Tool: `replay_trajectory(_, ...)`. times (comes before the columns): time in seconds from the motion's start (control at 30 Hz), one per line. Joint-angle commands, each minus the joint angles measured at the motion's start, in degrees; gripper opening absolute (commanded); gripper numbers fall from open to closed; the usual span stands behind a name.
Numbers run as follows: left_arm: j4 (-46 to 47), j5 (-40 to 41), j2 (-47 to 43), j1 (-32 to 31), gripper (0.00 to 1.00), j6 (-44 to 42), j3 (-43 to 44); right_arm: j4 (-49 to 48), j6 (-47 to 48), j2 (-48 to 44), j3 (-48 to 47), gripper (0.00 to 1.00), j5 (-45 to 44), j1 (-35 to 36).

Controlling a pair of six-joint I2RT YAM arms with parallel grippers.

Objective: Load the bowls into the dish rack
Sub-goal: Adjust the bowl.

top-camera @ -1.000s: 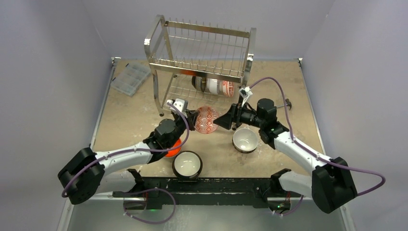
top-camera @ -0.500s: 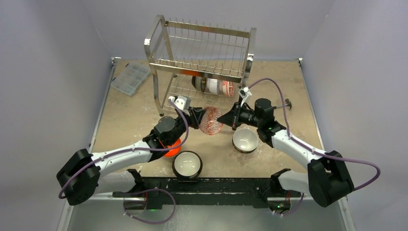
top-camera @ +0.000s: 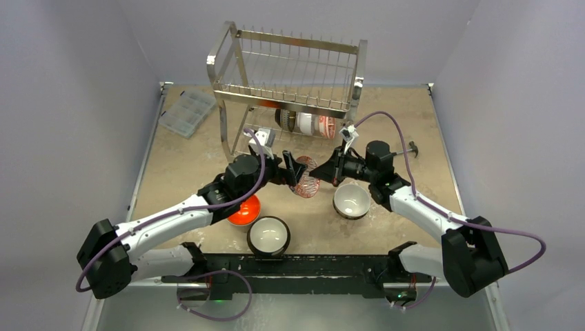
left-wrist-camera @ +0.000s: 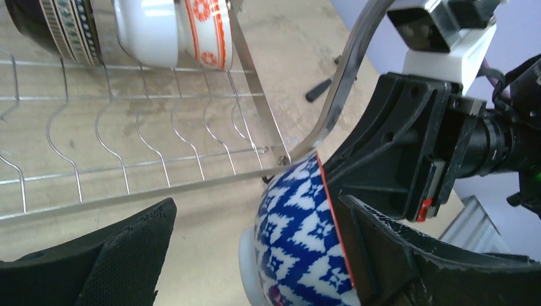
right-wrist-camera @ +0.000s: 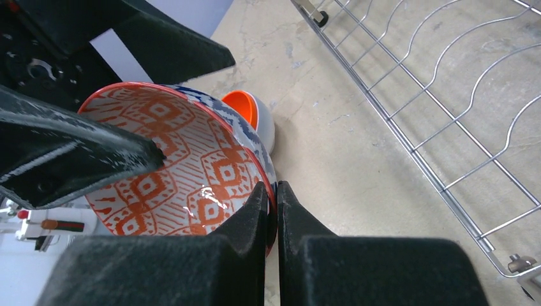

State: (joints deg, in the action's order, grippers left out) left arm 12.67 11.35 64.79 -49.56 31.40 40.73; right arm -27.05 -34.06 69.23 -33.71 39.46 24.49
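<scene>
A patterned bowl [top-camera: 305, 179], blue and white outside [left-wrist-camera: 300, 242] and orange inside [right-wrist-camera: 172, 159], hangs on edge above the table in front of the dish rack [top-camera: 290, 69]. My right gripper [top-camera: 320, 170] [right-wrist-camera: 272, 191] is shut on its rim. My left gripper [top-camera: 295, 169] [left-wrist-camera: 255, 213] stands open around the bowl, with its fingers off the bowl's sides. Several bowls [top-camera: 303, 123] lie on the rack's lower tier [left-wrist-camera: 159, 127]. An orange-red bowl [top-camera: 243, 210], a dark-rimmed bowl [top-camera: 268, 234] and a white bowl [top-camera: 351, 200] sit on the table.
A clear plastic compartment box [top-camera: 187, 112] lies at the far left of the table. A small black tool [top-camera: 412, 148] lies right of the rack. The rack's front leg [left-wrist-camera: 344, 83] stands close to both grippers.
My right gripper has shut on the patterned bowl's rim. My left gripper, which held the bowl, has opened, and its arm has reached further right.
</scene>
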Motion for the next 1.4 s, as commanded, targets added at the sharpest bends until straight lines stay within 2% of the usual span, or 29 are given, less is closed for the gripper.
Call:
replay_trajectory(0.0, -5.98, -5.19, -2.15, 0.64, 0.94, 6.65, 3.04, -5.92, 0.36, -2.64, -0.61, 0.0, 3.03, 0.32)
replay_trajectory(0.13, -7.73, -13.21, -2.02, 2.9, 0.94, 12.53, 3.88, -6.64, 0.9, -2.96, -0.37, 0.0, 3.24, 0.3)
replay_trajectory(0.37, -3.67, -28.79, -3.3, 9.61, 0.94, 24.18, 1.07, -7.51, 1.16, -3.11, 0.62, 0.0, 3.93, 0.29)
replay_trajectory(0.53, -4.51, -35.33, -3.18, 12.09, 0.95, 27.31, 1.6, -7.9, 0.96, -3.49, 0.68, 0.0, 3.75, 0.31)
replay_trajectory(0.67, -9.01, -36.42, -2.02, 12.2, 0.95, 27.44, 2.39, -8.4, 0.66, -3.62, 0.53, 0.0, 3.91, 0.3)
replay_trajectory(0.8, -16.32, -32.33, -2.2, 12.15, 0.95, 25.77, 2.88, -8.54, 0.58, -4.05, 0.4, 0.0, 3.87, 0.32)
replay_trajectory(0.9, -17.15, -31.38, -2.03, 12.19, 0.95, 25.77, 2.84, -8.55, 0.54, -4.02, 0.23, 0.0, 3.81, 0.29)
replay_trajectory(1.03, -13.72, -34.03, -1.32, 12.15, 0.95, 28.32, 1.24, -8.36, 0.36, -4.17, -0.09, 0.0, 3.94, 0.34)
replay_trajectory(1.2, -1.64, -38.72, -1.31, 12.4, 0.94, 34.43, -2.7, -7.78, 0.39, -4.59, -0.49, 0.0, 3.49, 0.29)
replay_trajectory(1.37, 3.89, -40.28, -2.26, 12.65, 0.87, 36.93, -3.73, -7.58, 0.41, -4.82, -0.38, 0.0, 2.9, 0.34)
